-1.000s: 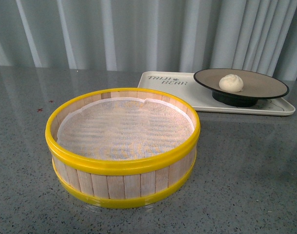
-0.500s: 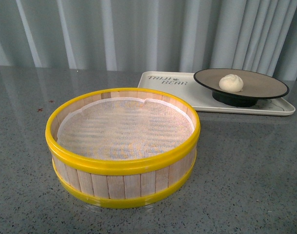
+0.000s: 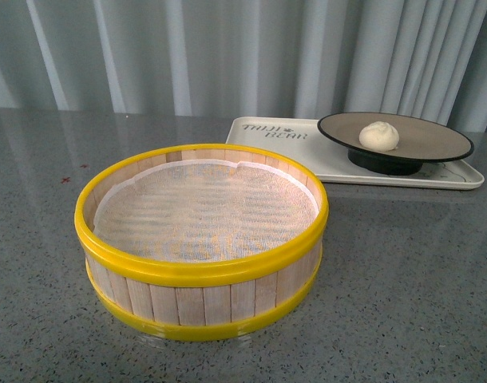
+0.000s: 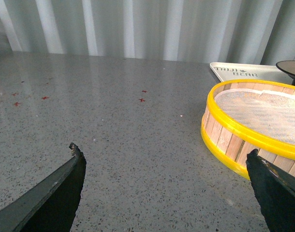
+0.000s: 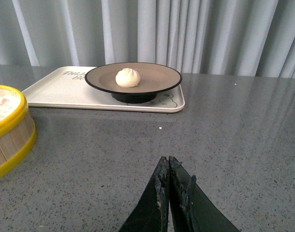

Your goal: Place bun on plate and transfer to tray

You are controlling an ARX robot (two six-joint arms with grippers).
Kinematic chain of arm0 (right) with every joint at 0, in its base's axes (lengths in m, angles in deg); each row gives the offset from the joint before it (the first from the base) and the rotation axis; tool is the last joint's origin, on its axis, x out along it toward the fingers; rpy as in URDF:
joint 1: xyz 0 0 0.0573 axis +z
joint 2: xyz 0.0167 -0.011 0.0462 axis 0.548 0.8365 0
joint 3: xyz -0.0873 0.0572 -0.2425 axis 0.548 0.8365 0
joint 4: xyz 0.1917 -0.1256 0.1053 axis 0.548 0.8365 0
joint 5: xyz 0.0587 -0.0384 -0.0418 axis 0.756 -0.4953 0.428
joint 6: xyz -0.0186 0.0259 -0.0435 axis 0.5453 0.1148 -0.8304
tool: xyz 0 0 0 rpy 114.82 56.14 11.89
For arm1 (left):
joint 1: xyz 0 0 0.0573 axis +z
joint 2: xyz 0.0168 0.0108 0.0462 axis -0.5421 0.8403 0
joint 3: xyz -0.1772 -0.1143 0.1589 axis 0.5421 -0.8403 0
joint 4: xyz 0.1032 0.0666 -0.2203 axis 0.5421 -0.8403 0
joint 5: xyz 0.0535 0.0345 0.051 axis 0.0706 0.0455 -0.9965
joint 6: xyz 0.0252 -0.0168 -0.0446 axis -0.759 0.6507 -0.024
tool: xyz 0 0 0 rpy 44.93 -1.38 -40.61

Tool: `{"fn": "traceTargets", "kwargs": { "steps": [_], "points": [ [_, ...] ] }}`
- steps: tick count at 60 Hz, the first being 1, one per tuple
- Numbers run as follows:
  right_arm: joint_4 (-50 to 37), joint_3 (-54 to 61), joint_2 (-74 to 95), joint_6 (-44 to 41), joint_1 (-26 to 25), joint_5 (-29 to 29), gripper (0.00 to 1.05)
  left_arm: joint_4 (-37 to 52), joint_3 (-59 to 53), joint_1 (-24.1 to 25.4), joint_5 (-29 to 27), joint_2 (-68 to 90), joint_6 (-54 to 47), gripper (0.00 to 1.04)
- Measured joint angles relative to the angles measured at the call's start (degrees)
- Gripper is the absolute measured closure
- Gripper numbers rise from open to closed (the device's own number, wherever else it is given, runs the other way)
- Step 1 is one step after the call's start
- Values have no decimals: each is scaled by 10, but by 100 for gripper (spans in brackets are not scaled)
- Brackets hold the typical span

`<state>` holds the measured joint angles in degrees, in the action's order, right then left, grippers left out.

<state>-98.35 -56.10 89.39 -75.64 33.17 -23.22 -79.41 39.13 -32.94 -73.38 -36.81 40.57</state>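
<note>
The cream-white bun (image 3: pixel 379 135) (image 5: pixel 127 77) rests on the black-rimmed plate (image 3: pixel 435 144) (image 5: pixel 159 77), and the plate stands on the cream-white tray (image 3: pixel 267 136) (image 5: pixel 55 89) at the back right of the table. Neither arm shows in the front view. My right gripper (image 5: pixel 167 162) is shut with nothing between its fingers, hanging over bare table well short of the tray. My left gripper (image 4: pixel 164 154) is open and empty over bare table, beside the steamer basket.
A round wooden steamer basket (image 3: pixel 202 239) (image 4: pixel 254 125) (image 5: pixel 7 130) with yellow rims and a white cloth liner stands front and centre. The grey speckled table (image 3: pixel 403 263) runs back to a pleated curtain (image 3: pixel 227 56).
</note>
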Motion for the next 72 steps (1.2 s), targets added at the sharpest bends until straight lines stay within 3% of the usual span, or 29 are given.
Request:
{"fn": "traceTargets", "kwargs": {
  "steps": [39,47,58,72],
  "points": [
    [125,0,-125,0,0,0,103,0,0,0,0,0,0,7],
    [223,0,-206,0,0,0,103,0,0,0,0,0,0,7],
    [227,0,-224,0,0,0,103,0,0,0,0,0,0,7],
    [227,0,-224,0,0,0,60,0,0,0,0,0,0,7]
  ]
}}
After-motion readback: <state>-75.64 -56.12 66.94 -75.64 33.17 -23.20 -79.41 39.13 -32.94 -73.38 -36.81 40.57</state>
